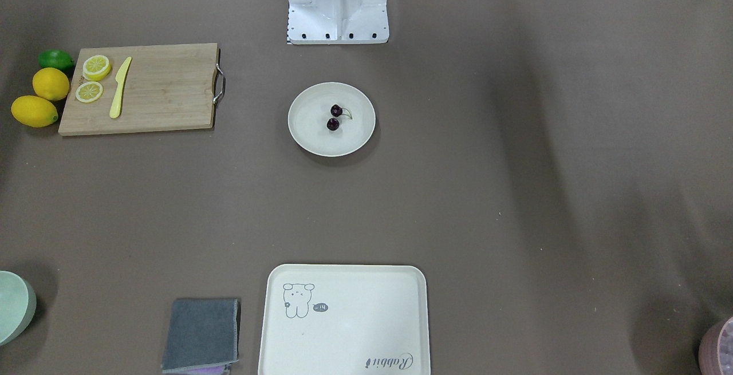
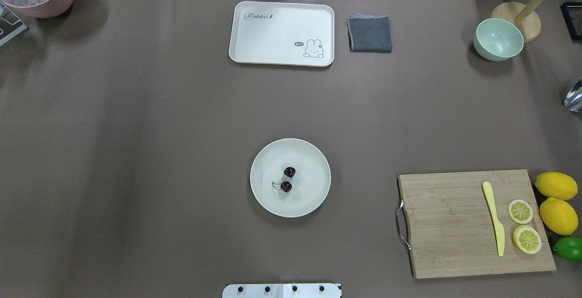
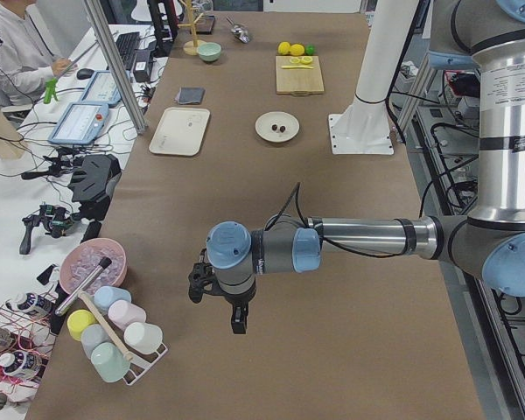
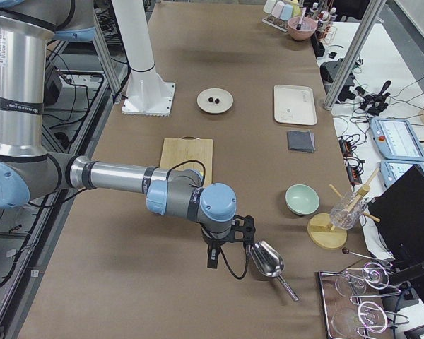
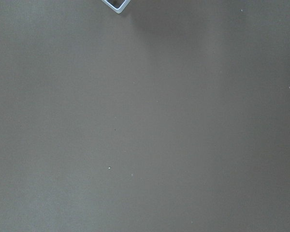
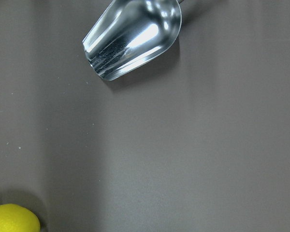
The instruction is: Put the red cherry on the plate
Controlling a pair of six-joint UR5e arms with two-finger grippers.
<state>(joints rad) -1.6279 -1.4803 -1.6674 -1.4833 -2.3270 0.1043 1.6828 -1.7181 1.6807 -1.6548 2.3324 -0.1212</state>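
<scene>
The brown counter (image 2: 136, 129) carries one round cream-white plate (image 2: 313, 198), and one pair of glossy dark red cherries (image 2: 288, 179) lies on it, near its middle. One wooden cutting board (image 2: 445, 225) holds two yellow lemon slices (image 2: 520, 211). The left hand (image 3: 238, 322) and the right hand (image 4: 213, 260) hang well apart from the plate; I cannot tell how wide either one is.

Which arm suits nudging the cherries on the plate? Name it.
Left, marginally. The left gripper and right gripper both hang far from the plate, but the cutting board crowds the right's path.

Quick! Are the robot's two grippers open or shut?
Left gripper: cannot tell, seen only from the side.
Right gripper: cannot tell, same reason.
</scene>
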